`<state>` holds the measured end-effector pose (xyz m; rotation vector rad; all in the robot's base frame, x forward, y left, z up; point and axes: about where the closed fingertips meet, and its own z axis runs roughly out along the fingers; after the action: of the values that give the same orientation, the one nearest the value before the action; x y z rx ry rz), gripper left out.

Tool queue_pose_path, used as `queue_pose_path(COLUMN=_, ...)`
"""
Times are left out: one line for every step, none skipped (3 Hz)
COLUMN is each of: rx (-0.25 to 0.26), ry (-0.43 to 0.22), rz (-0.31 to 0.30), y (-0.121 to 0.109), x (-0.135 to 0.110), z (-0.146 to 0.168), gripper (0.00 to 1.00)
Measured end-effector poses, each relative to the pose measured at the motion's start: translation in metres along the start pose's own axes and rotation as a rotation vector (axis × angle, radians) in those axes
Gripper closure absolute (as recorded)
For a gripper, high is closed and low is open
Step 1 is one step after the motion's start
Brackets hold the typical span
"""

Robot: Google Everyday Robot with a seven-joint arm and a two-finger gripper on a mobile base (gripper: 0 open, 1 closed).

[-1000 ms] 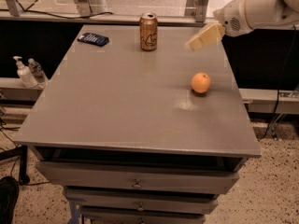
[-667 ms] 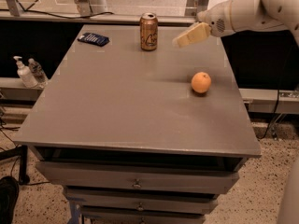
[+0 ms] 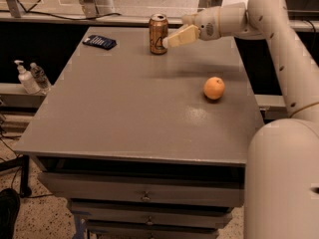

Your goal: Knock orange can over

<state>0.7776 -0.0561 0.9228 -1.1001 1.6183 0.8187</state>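
Note:
The orange can (image 3: 158, 33), golden-orange with a silver top rim, stands upright at the far middle of the grey table (image 3: 124, 113). My gripper (image 3: 166, 42) reaches in from the right at the end of the white arm. Its cream fingertips are right at the can's right side, about at mid height. The round orange fruit (image 3: 214, 88) lies on the table to the right, nearer to me than the can.
A dark flat device (image 3: 99, 42) lies at the table's far left corner. Two bottles (image 3: 31, 77) stand on a lower ledge left of the table. Drawers sit under the tabletop. My white arm spans the right side of the view.
My gripper has moved left across the far side of the table, from well right of the can to right beside it. The can still stands upright.

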Motion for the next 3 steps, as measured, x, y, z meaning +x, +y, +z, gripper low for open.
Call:
queue_pose_path(rx=-0.027, ry=-0.026, rz=-0.021, y=-0.007, x=-0.002, z=0.020, gripper=0.00)
queue_pose_path(rx=-0.025, ry=-0.036, rz=-0.050, y=-0.015, x=-0.006, z=0.034, gripper=0.00)
queue_pose_path(rx=-0.041, ry=-0.056, rz=-0.080, y=-0.012, x=-0.017, z=0.044, gripper=0.00)
